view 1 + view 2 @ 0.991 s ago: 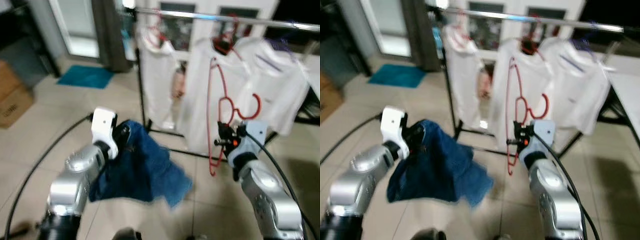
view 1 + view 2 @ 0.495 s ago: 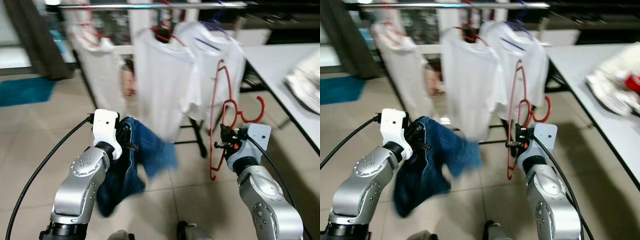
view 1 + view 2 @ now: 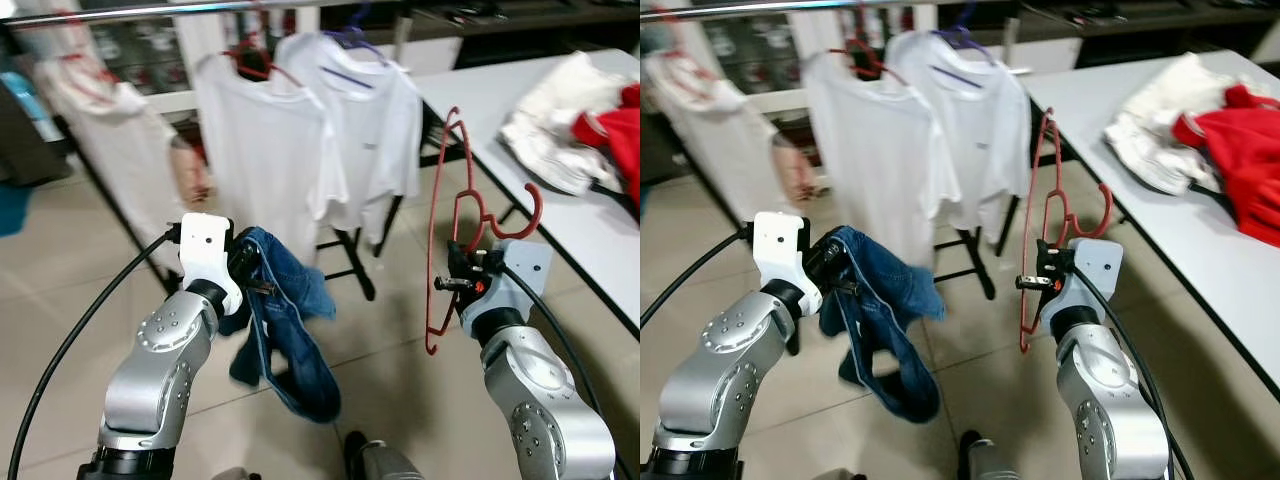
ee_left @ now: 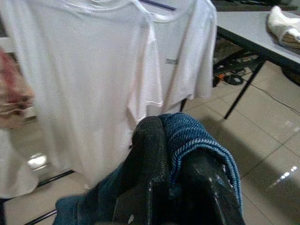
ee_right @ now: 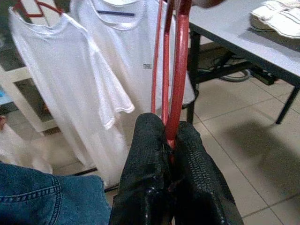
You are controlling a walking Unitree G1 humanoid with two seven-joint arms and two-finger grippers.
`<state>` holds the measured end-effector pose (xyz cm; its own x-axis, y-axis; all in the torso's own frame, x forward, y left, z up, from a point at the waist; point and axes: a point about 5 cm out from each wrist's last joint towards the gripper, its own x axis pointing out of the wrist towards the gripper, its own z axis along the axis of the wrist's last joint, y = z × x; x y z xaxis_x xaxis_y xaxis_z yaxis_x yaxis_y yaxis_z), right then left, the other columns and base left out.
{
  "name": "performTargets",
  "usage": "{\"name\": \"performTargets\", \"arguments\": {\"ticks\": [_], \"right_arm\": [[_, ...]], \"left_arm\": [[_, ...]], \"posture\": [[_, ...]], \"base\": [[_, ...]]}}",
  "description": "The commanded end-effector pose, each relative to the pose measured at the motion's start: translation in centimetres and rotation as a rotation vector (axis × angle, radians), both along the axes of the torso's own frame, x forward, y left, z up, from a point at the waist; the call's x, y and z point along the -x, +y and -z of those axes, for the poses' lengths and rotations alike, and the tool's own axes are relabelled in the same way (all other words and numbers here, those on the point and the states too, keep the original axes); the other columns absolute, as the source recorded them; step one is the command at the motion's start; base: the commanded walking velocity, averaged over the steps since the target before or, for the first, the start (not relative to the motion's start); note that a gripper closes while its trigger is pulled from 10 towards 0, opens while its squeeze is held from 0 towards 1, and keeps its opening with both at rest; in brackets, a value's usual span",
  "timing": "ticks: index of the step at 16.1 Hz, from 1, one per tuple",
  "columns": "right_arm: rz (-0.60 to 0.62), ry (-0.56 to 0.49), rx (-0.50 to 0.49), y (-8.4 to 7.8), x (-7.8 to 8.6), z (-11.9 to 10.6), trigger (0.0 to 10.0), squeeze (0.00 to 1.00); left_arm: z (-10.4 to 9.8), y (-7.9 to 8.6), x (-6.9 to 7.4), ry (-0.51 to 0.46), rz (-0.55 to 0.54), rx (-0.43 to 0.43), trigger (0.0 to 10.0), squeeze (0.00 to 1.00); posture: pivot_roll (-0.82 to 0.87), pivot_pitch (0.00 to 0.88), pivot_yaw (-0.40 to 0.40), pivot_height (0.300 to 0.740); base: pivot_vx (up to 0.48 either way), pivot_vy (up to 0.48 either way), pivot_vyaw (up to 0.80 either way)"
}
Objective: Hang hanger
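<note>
A red wire hanger (image 3: 452, 215) stands upright in my right gripper (image 3: 452, 284), which is shut on its lower part; in the right wrist view the black fingers (image 5: 150, 154) pinch the red wire (image 5: 177, 79). My left gripper (image 3: 252, 272) is shut on a pair of blue jeans (image 3: 290, 340) that hang down from it toward the floor; the left wrist view shows the denim (image 4: 192, 136) folded between the fingers (image 4: 150, 154). A silver clothes rail (image 3: 150, 10) runs across the top, with white T-shirts (image 3: 265, 150) hanging on red and purple hangers.
A grey table (image 3: 520, 90) at the right carries white (image 3: 560, 120) and red (image 3: 615, 130) clothes. The rack's black legs (image 3: 355, 265) stand on the tiled floor ahead. A black cable (image 3: 70, 340) loops beside my left arm.
The view has swung to the right, so the rack sits further left and the table fills more of the right. The jeans now hang straighter down. Both grippers keep their holds.
</note>
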<state>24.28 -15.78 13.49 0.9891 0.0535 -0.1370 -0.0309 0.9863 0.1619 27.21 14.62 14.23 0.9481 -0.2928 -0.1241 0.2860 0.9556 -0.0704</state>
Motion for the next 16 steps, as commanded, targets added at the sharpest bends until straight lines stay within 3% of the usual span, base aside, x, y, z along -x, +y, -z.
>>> {"name": "performTargets", "arguments": {"ticks": [1, 6, 8, 12, 14, 16], "right_arm": [[0.0, 0.002, -0.008, -0.1, 0.2, 0.0, 10.0, 0.0], [0.026, 0.002, -0.006, -0.5, 0.3, 0.2, 10.0, 0.0], [0.039, 0.012, 0.002, -0.5, 0.3, 0.3, 10.0, 0.0], [0.101, 0.028, 0.034, -1.6, 0.7, 0.8, 10.0, 0.0], [0.074, 0.02, 0.007, -0.7, 0.3, 0.3, 10.0, 0.0], [0.045, 0.03, 0.066, -0.5, 0.4, 0.7, 10.0, 0.0]], "left_arm": [[-1.0, -0.5, 0.1, -0.049, 0.024, -0.015, 10.0, 0.0], [-1.0, -0.2, 0.2, -0.054, 0.001, -0.031, 10.0, 0.0], [-0.8, 0.0, 0.3, -0.055, -0.002, -0.075, 10.0, 0.0], [-0.8, -0.4, 0.0, -0.072, 0.017, -0.111, 10.0, 0.0], [-1.0, 0.0, -0.5, -0.072, -0.011, -0.111, 10.0, 0.0], [-0.9, -0.1, 0.0, -0.062, -0.003, -0.08, 10.0, 0.0]], "posture": [[0.13, 0.048, -0.001, 0.74], [0.13, 0.048, -0.015, 0.74], [0.12, 0.064, -0.033, 0.74], [0.11, 0.054, 0.001, 0.74], [0.12, 0.084, -0.005, 0.74], [0.11, 0.077, 0.005, 0.74]], "base": [[0.0, 0.0, -0.8], [0.0, 0.0, -0.8], [0.0, 0.0, -0.8], [0.0, 0.0, -0.8], [0.0, 0.0, -0.8], [0.0, 0.0, -0.8]]}}
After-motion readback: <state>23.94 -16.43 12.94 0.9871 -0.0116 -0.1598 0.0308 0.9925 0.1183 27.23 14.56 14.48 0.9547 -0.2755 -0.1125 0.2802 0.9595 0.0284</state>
